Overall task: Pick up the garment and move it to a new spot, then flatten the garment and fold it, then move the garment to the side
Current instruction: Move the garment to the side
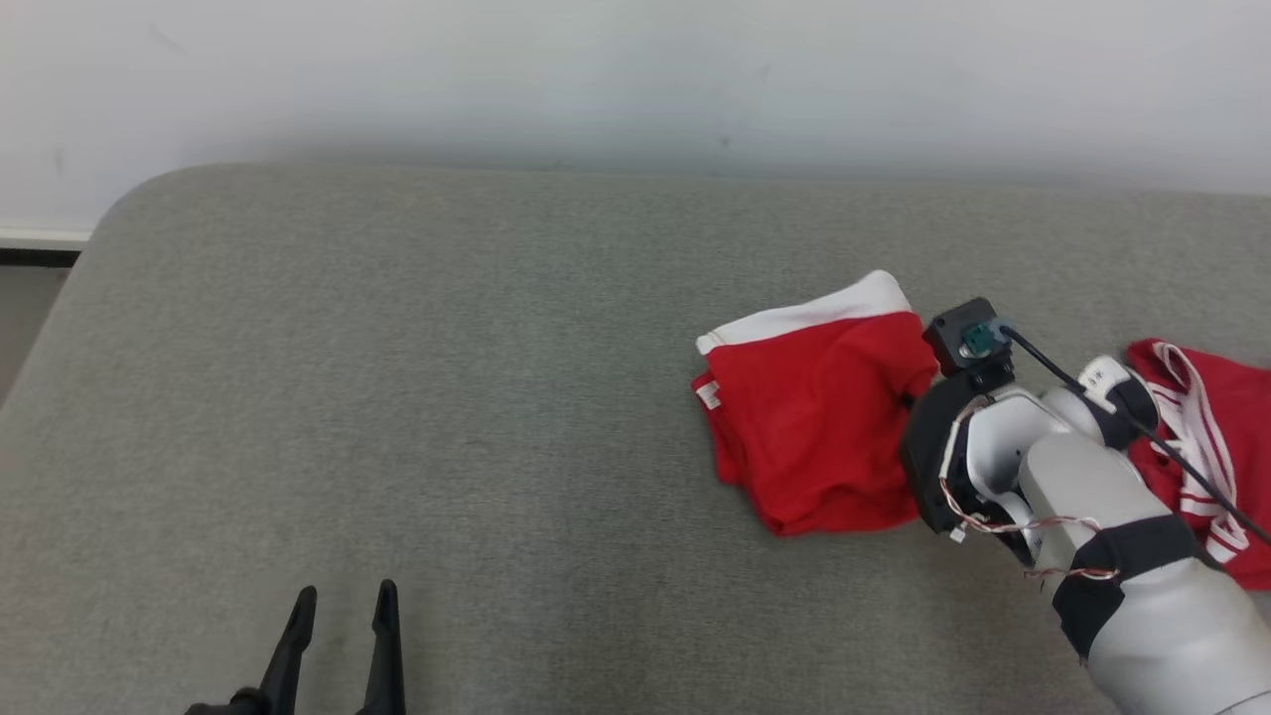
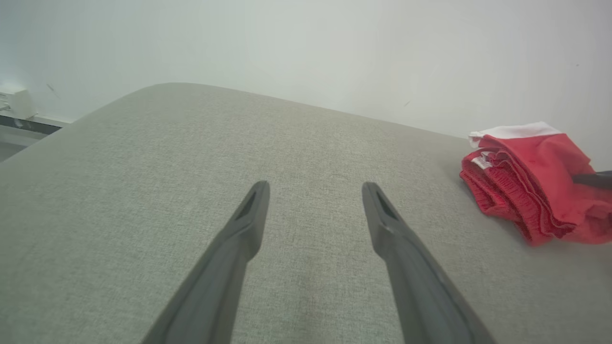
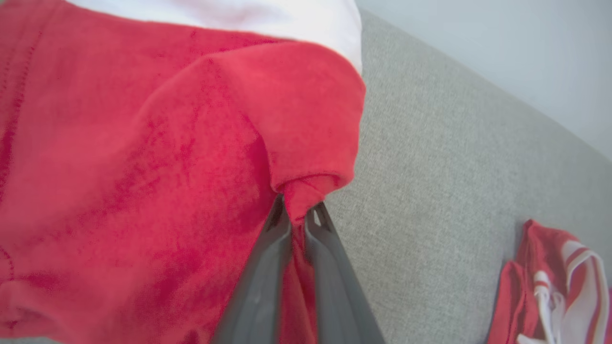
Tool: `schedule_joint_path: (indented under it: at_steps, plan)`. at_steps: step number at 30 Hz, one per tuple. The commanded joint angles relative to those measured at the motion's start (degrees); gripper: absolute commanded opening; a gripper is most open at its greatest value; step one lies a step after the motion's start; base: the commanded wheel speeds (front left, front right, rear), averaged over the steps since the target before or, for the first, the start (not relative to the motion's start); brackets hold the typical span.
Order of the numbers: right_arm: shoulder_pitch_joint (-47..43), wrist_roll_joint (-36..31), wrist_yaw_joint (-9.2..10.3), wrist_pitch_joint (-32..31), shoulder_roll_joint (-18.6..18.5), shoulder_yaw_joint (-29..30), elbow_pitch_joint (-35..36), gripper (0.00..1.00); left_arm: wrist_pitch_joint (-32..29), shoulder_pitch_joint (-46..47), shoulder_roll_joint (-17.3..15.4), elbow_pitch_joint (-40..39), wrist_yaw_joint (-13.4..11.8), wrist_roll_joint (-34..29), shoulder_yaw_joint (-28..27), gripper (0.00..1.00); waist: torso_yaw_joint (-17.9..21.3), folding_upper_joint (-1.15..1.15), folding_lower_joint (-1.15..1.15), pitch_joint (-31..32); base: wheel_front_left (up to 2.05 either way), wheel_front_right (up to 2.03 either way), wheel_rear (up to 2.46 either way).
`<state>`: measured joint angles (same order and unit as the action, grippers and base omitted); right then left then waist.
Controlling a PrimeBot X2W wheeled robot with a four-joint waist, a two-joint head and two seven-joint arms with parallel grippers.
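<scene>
My right arm comes in from the 5 o'clock corner of the head view, pale forearm angled toward 11 o'clock and wrist bent toward the folded red cloth garment with a white band (image 1: 814,427). My right end effector (image 3: 297,212) is pinched closed on a bunched fold at the garment's 3 o'clock edge. The garment lies on the grey fabric-covered desk (image 1: 447,397), right of centre. My left end effector (image 1: 343,594) sits low at 7 o'clock, fingers spread apart, pointing to 12 o'clock and holding nothing. A second red garment with white stripes (image 1: 1206,447) lies at the desk's 3 o'clock edge, apart from the first.
</scene>
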<state>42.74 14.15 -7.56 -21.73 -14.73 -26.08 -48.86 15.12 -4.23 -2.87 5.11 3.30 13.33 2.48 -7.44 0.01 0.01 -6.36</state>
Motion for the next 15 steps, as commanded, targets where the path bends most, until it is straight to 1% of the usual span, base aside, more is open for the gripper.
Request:
schedule_joint_path:
  at_steps: [1, 4, 7, 10, 15]
  plan:
    - [0.9, 0.7, 0.17, -0.5, -1.2, -1.2, 0.8, 0.00, 0.0, -0.3, 0.0, -0.3, 0.0, 0.2, -0.2, 1.00, 4.1, -0.01, -0.01, 0.2, 0.00, 0.00, 0.00]
    - [4.0, 3.2, 0.18, -2.8, -4.2, -7.2, 4.7, 0.00, 0.0, -0.3, 0.0, -0.8, -0.2, 0.6, -1.2, 1.00, 7.6, -0.01, -0.01, -0.3, 0.00, 0.00, 0.00]
    - [6.8, 6.1, 0.17, -4.4, -7.0, -10.4, 7.8, 0.00, 0.0, 1.1, -0.1, -1.5, -0.3, 0.8, -1.6, 1.00, 10.8, -0.01, -0.01, -1.9, 0.00, 0.00, 0.00]
    - [8.5, 8.0, 0.17, -4.8, -9.6, -11.6, 9.3, 0.00, 0.0, 3.0, -0.1, -2.2, -0.3, 0.4, -1.6, 1.00, 13.4, -0.01, -0.01, -3.9, 0.00, 0.00, 0.00]
    - [10.5, 9.2, 0.17, -3.8, -12.9, -11.0, 10.1, 0.00, 0.0, 5.9, -0.1, -3.4, 0.4, -1.1, -0.9, 1.00, 16.4, -0.01, -0.01, -7.2, 0.00, 0.00, 0.00]
